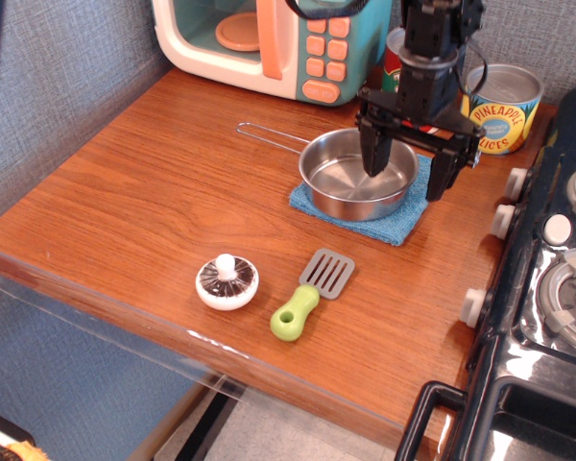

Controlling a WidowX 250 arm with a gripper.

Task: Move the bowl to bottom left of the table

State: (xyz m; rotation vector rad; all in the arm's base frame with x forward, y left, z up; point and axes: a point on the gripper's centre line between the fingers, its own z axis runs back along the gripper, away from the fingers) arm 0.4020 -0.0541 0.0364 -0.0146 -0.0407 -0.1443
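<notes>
The bowl (350, 180) is a shallow shiny steel pan with a thin wire handle (267, 135) pointing left. It sits on a blue cloth (389, 220) at the back middle of the brown wood-grain table (144, 192). My black gripper (409, 171) is open and empty, jaws spread wide. Its left finger (374, 154) hangs over the bowl's right inner side and its right finger (441, 174) is outside the rim, so the jaws straddle the right rim. I cannot tell if a finger touches the bowl.
A toy microwave (269, 43) stands at the back. A tomato sauce can (394, 58) and a pineapple can (500, 108) stand behind the gripper. A mushroom toy (227, 281) and a green-handled spatula (312, 293) lie near the front. A black toy stove (547, 279) is at right.
</notes>
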